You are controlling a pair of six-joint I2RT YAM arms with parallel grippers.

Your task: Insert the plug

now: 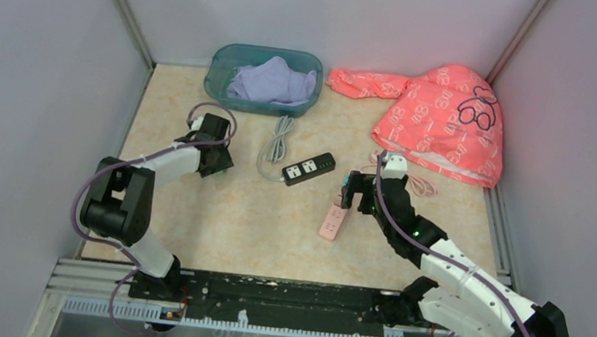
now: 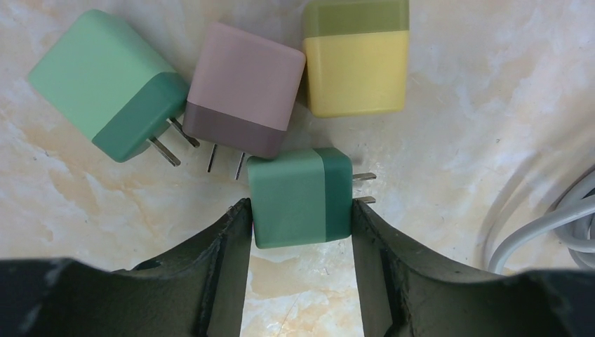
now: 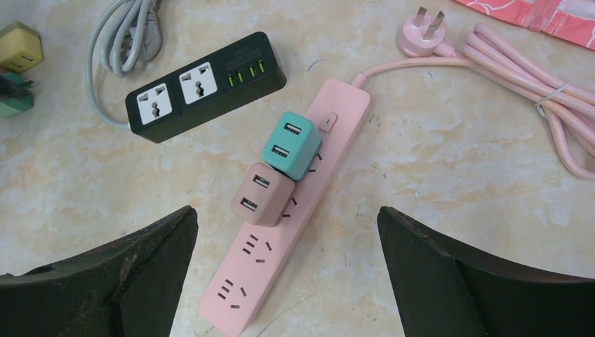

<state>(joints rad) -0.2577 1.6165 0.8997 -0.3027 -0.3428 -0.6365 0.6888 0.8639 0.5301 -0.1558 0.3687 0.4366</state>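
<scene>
Plug (image 2: 298,198), green: lying flat at the table's (image 2: 456,105) left, among spares (image 2: 245,88). Left gripper (image 2: 302,210) is pinching its sides, readying a lift; right gripper (image 3: 286,217), gaping and empty, is hovering over the pink strip (image 3: 242,274).

Teal plastic bin (image 1: 214,76) at back of surface (image 1: 272,233), left of centre, w/ a lavender cloth (image 1: 275,81) bunched inside. Right of it, a coral-pink garment (image 1: 438,120) lies spread out, one sleeve reaching toward the bin (dark cartoon print near its far-right end, pale lettering all over). Surface is cream marble-pattern. Pale grey walls (image 1: 30,65) on three sides, metal posts (image 1: 124,4) at back corners.
</scene>
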